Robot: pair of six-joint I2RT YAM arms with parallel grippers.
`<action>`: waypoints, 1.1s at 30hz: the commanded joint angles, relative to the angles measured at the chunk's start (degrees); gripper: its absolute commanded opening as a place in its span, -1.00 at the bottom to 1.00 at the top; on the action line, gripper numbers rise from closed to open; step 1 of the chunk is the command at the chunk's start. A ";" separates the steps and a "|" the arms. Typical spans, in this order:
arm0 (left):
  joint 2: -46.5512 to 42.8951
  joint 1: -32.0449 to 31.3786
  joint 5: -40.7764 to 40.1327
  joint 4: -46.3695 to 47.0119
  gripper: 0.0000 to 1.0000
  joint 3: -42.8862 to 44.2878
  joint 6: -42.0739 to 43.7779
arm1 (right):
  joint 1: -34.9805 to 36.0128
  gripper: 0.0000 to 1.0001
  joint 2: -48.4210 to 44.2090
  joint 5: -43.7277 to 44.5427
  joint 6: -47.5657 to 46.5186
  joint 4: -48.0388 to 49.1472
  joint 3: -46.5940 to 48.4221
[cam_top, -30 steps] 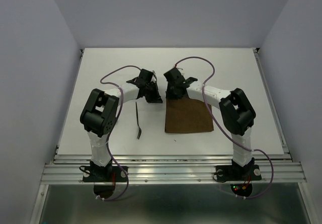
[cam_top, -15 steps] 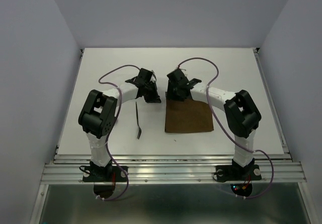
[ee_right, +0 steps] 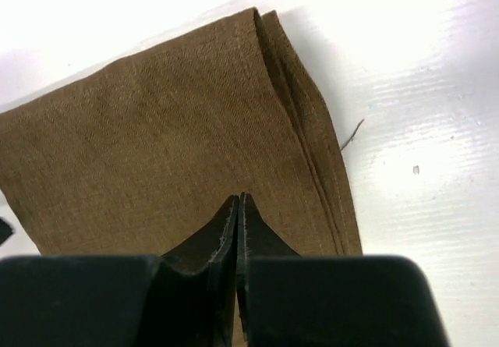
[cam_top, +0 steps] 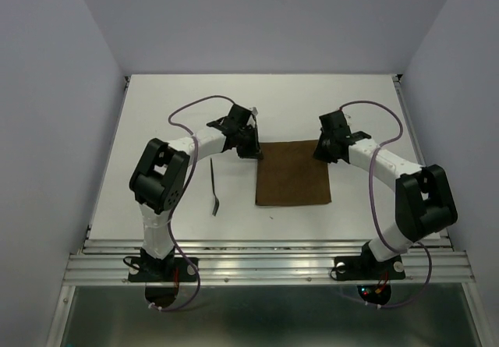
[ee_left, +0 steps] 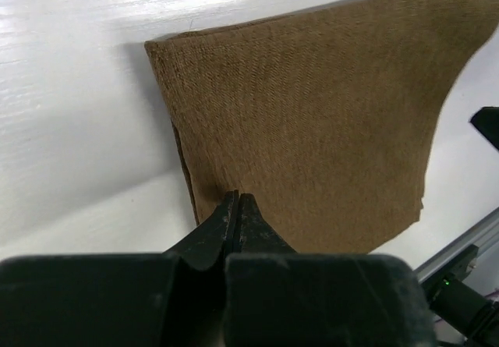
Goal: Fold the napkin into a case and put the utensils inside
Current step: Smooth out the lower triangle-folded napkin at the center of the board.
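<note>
The dark brown napkin (cam_top: 292,177) lies flat on the white table as a folded rectangle. My left gripper (cam_top: 253,149) is shut, its tips over the napkin's far left corner. In the left wrist view the gripper (ee_left: 236,199) rests just inside the napkin's (ee_left: 312,113) edge. My right gripper (cam_top: 326,149) is shut at the far right corner. In the right wrist view the gripper (ee_right: 238,199) is over the napkin (ee_right: 156,129), next to its layered edge. One long thin dark utensil (cam_top: 214,185) lies left of the napkin. The second utensil is out of view.
The white table (cam_top: 156,121) has a metal rail along its near edge (cam_top: 265,247). Grey walls stand close on both sides. A small dark speck (cam_top: 270,217) lies just in front of the napkin. A loose thread (ee_right: 351,135) lies beside the napkin's right edge.
Both grippers were close together near the left end of the napkin's far edge. They have moved apart along that edge to its two far corners. The napkin's whole far edge now shows.
</note>
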 commanded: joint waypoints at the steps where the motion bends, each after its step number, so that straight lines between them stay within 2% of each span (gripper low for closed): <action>1: 3.90 0.33 0.70 -0.17 -1.00 2.80 1.08 | -1.64 -0.94 2.01 -3.18 -2.42 3.62 3.12; 9: 8.91 0.33 -0.97 -1.49 -1.00 5.00 2.22 | -7.09 -0.99 12.91 -4.33 -3.92 4.50 10.77; 15: 8.57 0.33 -1.41 -2.20 -1.00 5.17 3.01 | -9.20 -0.99 18.63 -0.20 -2.61 3.97 11.66; 19: 7.08 0.41 -1.50 -3.69 -1.00 5.79 3.71 | -9.20 -0.99 16.80 -0.98 -2.61 3.97 10.09; 26: 3.99 0.33 -2.46 -6.85 -1.00 10.35 4.33 | -9.20 -0.99 8.36 -3.36 -3.75 5.03 8.93; 33: 8.82 0.33 -3.87 -9.49 -1.00 18.09 5.03 | -9.20 -0.99 12.73 -5.20 -4.19 4.59 12.35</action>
